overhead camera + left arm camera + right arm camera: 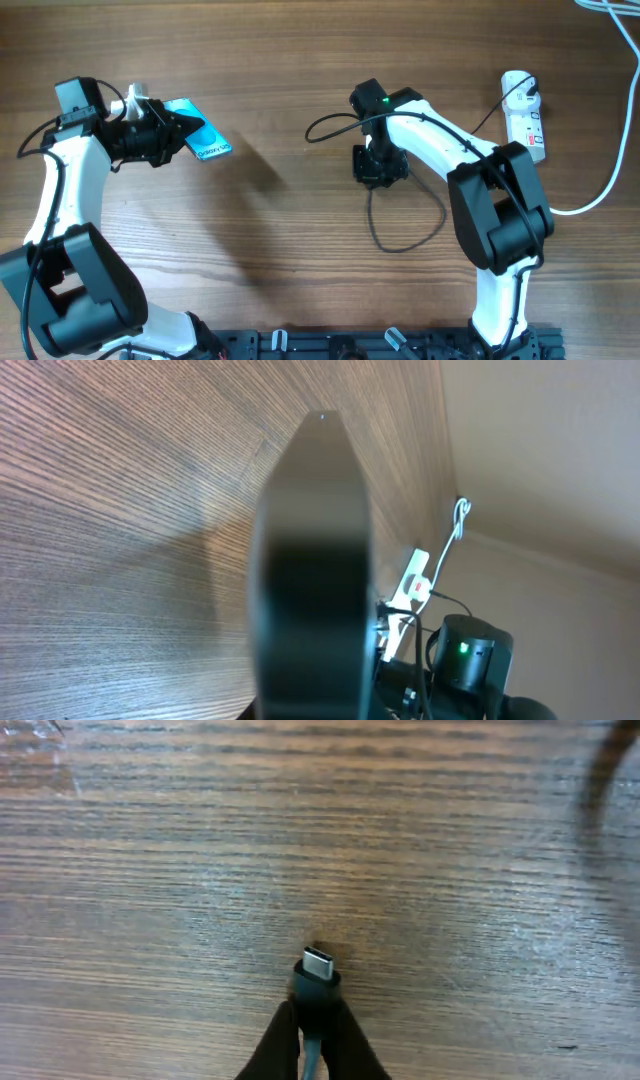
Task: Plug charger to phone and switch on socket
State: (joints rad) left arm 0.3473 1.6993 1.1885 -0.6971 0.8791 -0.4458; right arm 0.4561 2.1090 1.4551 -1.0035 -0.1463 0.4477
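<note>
The phone [203, 138], teal screen and pale rim, is held off the table at the far left by my left gripper [165, 133], which is shut on it. In the left wrist view the phone [312, 570] is a dark blurred edge filling the centre. My right gripper [315, 1030] is shut on the charger's connector end [317, 978], its metal tip pointing out above the wood. Overhead, the right gripper [377, 165] is at table centre, and the thin black charger cable [420, 235] loops below it. The white socket [524, 112] lies at the far right with a black plug [527, 92] in it.
A thick white cord [610, 150] runs from the socket's area along the right edge. The socket also shows small in the left wrist view [416, 575], beside the right arm's green light [462, 650]. Wooden tabletop all round.
</note>
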